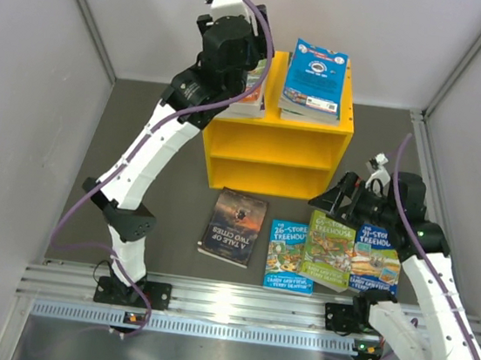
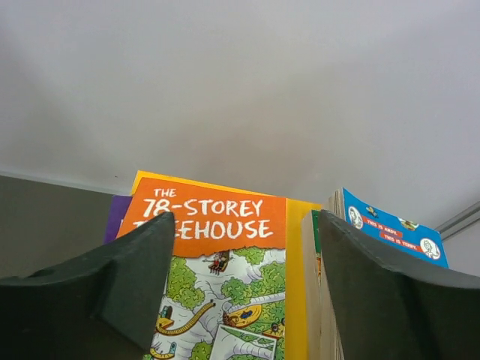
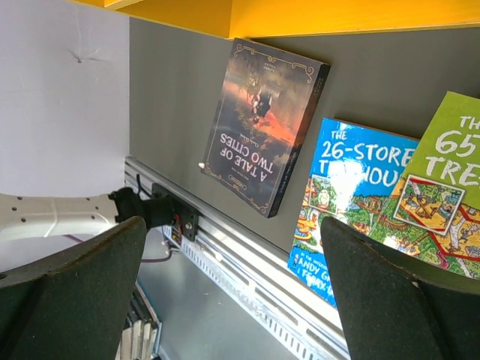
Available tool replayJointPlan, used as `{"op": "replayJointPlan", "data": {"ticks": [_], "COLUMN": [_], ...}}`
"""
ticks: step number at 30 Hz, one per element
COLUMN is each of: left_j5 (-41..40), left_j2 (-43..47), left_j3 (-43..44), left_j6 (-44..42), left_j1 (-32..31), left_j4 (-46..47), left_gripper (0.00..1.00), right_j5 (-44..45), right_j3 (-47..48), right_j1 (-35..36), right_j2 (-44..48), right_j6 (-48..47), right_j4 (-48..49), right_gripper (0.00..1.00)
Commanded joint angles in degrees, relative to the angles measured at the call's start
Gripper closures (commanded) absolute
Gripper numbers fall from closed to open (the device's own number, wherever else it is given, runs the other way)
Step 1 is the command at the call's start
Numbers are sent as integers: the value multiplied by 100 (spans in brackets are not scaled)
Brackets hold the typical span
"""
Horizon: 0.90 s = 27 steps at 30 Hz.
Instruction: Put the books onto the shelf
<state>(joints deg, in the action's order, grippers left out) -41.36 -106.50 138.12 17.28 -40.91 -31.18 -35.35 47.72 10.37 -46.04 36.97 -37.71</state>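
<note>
A dark grey table [image 1: 142,124] carries everything. At its far middle stands the yellow shelf [image 1: 276,139], open front facing near. The left arm [image 1: 151,156] reaches from the near left up over the left part of the shelf's top. The right arm [image 1: 437,292] bends in from the near right, above the table in front of the shelf.

Two stacks of books lie flat on the shelf's top. The left stack [image 1: 252,101] sits under the left arm's wrist. The wrist view shows an orange book [image 2: 217,247] topmost, with a purple book [image 2: 116,214] showing beneath it. The right stack [image 1: 316,77], just beside it, has a blue cover on top.

Four more books lie flat on the table just near of the shelf, in a row. A dark book [image 1: 233,227] is leftmost, apart from the rest. Next come a blue book [image 1: 290,255] and a green book [image 1: 330,251] overlapping its right edge. A fourth book [image 1: 377,260] is rightmost, against the green one.

The left gripper [image 2: 244,221] hangs just above the orange book, fingers spread wide, gripping nothing. The right gripper [image 3: 232,225] hovers near the far end of the green book, fingers fully apart, nothing between them.
</note>
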Motion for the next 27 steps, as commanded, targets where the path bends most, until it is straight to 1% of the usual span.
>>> {"op": "replayJointPlan", "data": {"ticks": [1, 3, 4, 9, 13, 15, 17, 18, 19, 21, 22, 24, 27], "left_j5": [215, 426, 497, 516, 209, 50, -273, -371, -451, -618, -662, -767, -751], "left_j2": [191, 252, 296, 831, 1306, 1701, 1991, 2297, 2439, 2870, 3019, 3405, 3811], "left_j3": [-75, -101, -162, -435, -523, -733, -1277, -1471, -1838, -2218, -2585, -3087, -3493], "left_j6": [74, 170, 205, 224, 22, -92, -154, -155, -137, 38, 108, 362, 776], "left_j1": [4, -5, -5, -14, -5, -5, 4, 12, 4, 12, 21, 39, 65], "left_j4": [402, 393, 411, 622, 447, 297, 183, 43, -45, -169, -300, -537, -819], "left_gripper": [15, 10, 6, 4, 4, 3, 1, 1, 1, 1, 1, 1, 1], "right_j5": [29, 29, 29, 55, 238, 414, 1054, 1675, 1924, 2329, 2610, 2770, 2850], "right_j3": [316, 316, 316, 351, 518, 615, 860, 992, 1045, 1037, 950, 714, 502], "right_j1": [26, 18, 9, 18, 9, 9, 44, 114, 166, 333, 525, 859, 1185], "right_j2": [-10, -19, -28, -1, -19, -89, -150, -246, -300, -466, -528, -642, -897], "right_j6": [-181, -181, -190, -225, -374, -480, -761, -901, -954, -1007, -982, -789, -456], "right_j4": [-34, -52, -52, -113, -297, -622, -1043, -1524, -1711, -2106, -2178, -2197, -2117], "right_gripper": [0, 0, 0, 0, 0, 0, 0, 0, 0, 0, 0, 0, 0]}}
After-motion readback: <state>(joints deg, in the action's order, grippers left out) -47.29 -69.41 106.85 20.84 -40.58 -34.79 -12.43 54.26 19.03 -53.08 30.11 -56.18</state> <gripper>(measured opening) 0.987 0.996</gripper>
